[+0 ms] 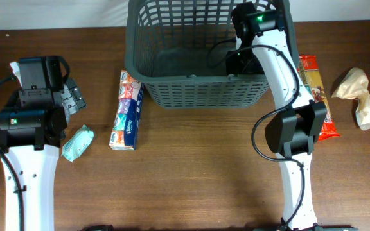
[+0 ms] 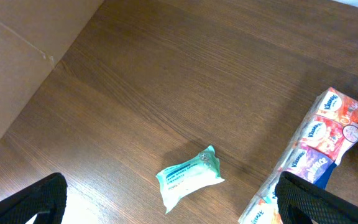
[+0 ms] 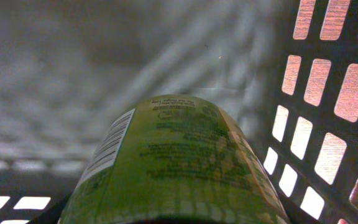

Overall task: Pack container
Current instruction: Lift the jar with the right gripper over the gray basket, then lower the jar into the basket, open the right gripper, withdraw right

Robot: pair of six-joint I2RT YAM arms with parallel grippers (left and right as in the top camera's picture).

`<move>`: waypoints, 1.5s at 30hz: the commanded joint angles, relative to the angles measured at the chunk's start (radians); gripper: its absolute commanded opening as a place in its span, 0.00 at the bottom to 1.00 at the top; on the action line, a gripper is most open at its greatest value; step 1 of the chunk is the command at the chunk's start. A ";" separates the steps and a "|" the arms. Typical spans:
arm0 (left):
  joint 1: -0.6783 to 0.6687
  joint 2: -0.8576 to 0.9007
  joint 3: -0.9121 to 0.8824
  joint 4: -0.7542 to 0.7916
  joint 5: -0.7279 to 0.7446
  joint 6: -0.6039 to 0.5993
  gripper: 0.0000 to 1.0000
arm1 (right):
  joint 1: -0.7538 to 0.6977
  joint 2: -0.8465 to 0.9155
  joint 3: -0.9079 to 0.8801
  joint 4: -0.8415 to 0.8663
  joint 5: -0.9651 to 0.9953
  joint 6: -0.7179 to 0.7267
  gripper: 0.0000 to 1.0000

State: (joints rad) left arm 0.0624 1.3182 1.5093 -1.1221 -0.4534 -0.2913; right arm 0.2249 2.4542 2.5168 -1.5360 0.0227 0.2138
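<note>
Brown wooden table (image 1: 191, 173) with groceries scattered around a basket

The dark grey lattice basket (image 1: 198, 90) stood at the far middle of the table. Just left of it lay a long multipack of tissues (image 1: 126, 110), and further left, apart from it, a small teal packet (image 1: 78, 142). To the basket's right lay a pasta bag (image 1: 312, 77) with a red end, and near the right edge sat a crumpled beige bag (image 1: 365, 99).

Tissue multipack (image 1: 126, 110) nr teal wipes pkt (image 1: 78, 142); pasta bag (image 1: 312, 77) apart.
</note>
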 commanded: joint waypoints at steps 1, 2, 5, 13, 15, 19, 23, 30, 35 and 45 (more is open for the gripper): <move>0.004 -0.015 0.014 -0.001 -0.006 0.000 1.00 | -0.003 -0.005 -0.001 0.004 0.012 0.011 0.43; 0.004 -0.015 0.014 -0.001 -0.007 0.000 0.99 | -0.003 -0.005 -0.001 0.004 0.012 0.011 0.47; 0.004 -0.015 0.014 -0.001 -0.006 0.000 1.00 | -0.003 -0.005 -0.001 0.004 0.012 0.011 0.48; 0.004 -0.015 0.014 -0.001 -0.007 0.000 1.00 | -0.003 -0.005 -0.001 0.005 0.012 0.011 0.70; 0.004 -0.015 0.014 -0.001 -0.007 0.000 1.00 | -0.003 -0.005 -0.001 0.005 0.012 0.011 0.73; 0.004 -0.015 0.014 -0.001 -0.007 0.000 1.00 | -0.003 -0.005 -0.001 0.006 0.012 0.011 0.89; 0.004 -0.015 0.014 -0.001 -0.007 0.000 1.00 | -0.003 -0.005 -0.001 0.008 0.012 0.011 0.91; 0.004 -0.015 0.014 -0.001 -0.007 0.000 1.00 | -0.003 -0.012 0.079 0.005 -0.034 0.000 0.97; 0.004 -0.015 0.014 -0.001 -0.007 0.000 1.00 | -0.005 -0.045 0.368 -0.051 -0.034 0.000 0.99; 0.004 -0.015 0.014 -0.001 -0.007 0.000 1.00 | -0.191 -0.306 0.620 -0.137 -0.025 -0.025 0.99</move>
State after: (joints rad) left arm 0.0624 1.3182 1.5093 -1.1221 -0.4534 -0.2913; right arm 0.1333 2.2757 3.1111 -1.6547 -0.0082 0.2111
